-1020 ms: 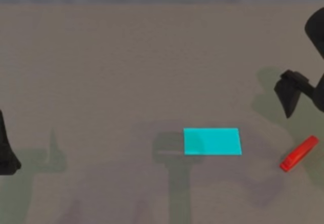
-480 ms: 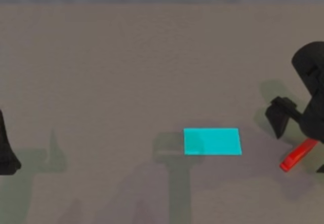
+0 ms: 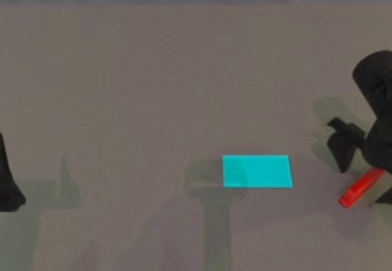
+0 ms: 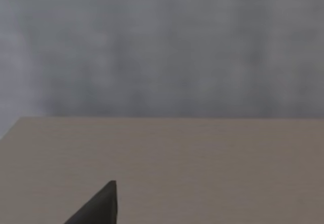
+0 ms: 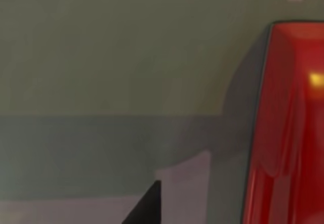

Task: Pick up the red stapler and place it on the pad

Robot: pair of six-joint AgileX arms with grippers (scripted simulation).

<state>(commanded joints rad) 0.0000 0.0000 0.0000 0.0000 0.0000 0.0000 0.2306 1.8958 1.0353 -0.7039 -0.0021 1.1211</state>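
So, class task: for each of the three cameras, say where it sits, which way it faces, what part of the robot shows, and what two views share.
Top view: above the table, looking down on the pad and red stapler; right claw over the stapler, left arm parked at the left edge.
Left wrist view: on the left arm, facing across bare table to a grey wall; one dark fingertip shows.
Right wrist view: on the right arm, close above the stapler; one fingertip shows.
Shared: top and right wrist views both show the stapler.

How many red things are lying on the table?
1: the red stapler lies at the table's right, right of the pad, its far end hidden under the right end effector.
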